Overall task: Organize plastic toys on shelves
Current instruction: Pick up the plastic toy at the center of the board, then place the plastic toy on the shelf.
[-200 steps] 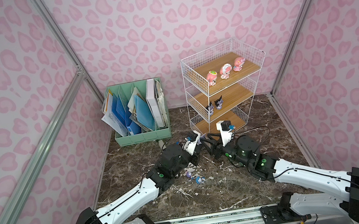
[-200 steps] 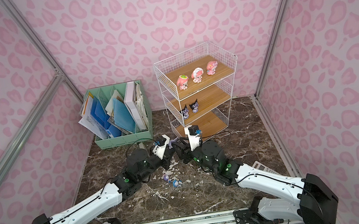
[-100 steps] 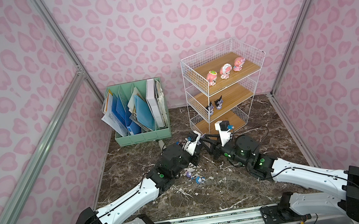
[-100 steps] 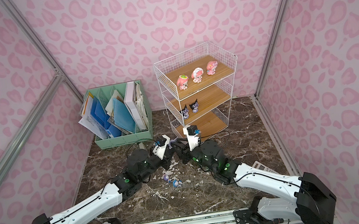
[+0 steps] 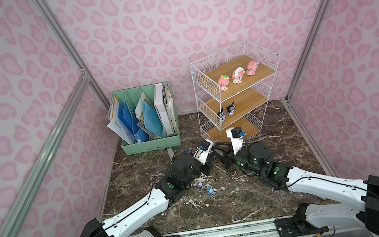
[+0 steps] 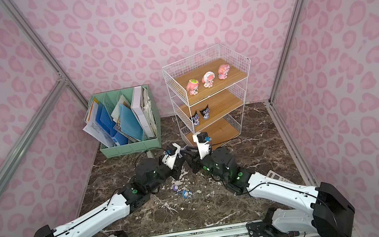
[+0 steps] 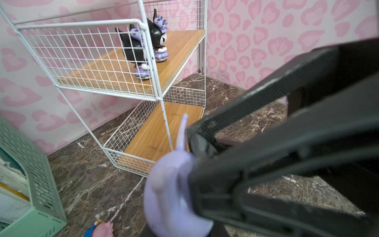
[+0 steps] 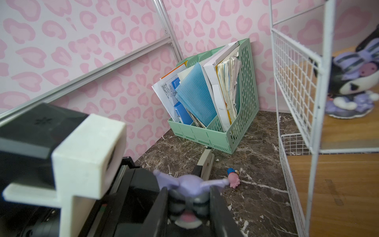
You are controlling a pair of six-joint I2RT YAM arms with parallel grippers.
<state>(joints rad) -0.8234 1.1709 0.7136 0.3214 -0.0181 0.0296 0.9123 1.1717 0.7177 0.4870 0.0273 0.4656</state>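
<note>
The shelves (image 5: 203, 79) are a white wire rack with three wooden boards at the back. Three pink figurines (image 5: 237, 75) stand on the top board and two black-and-purple ones (image 5: 231, 109) on the middle board. My two grippers meet well above the table in front of the rack. The right gripper (image 8: 188, 189) is shut on a third black-and-purple figurine (image 8: 187, 195), one finger on each side of its head. That figurine (image 7: 170, 188) shows at the bottom centre of the left wrist view and hides most of my left jaws. Tiny purple (image 5: 199, 184), blue (image 5: 210, 190) and pink (image 8: 233, 178) toys lie on the marble.
A mint-green file organizer (image 5: 148, 119) full of papers stands left of the rack. A stapler-like tool (image 8: 205, 164) lies in front of it. A white calculator (image 6: 278, 177) lies beside the right arm. Pink patterned walls close in on three sides.
The right gripper's fingers have closed in around the black-and-purple figurine. Both arms have stayed almost where they were, wrists together in front of the rack.
</note>
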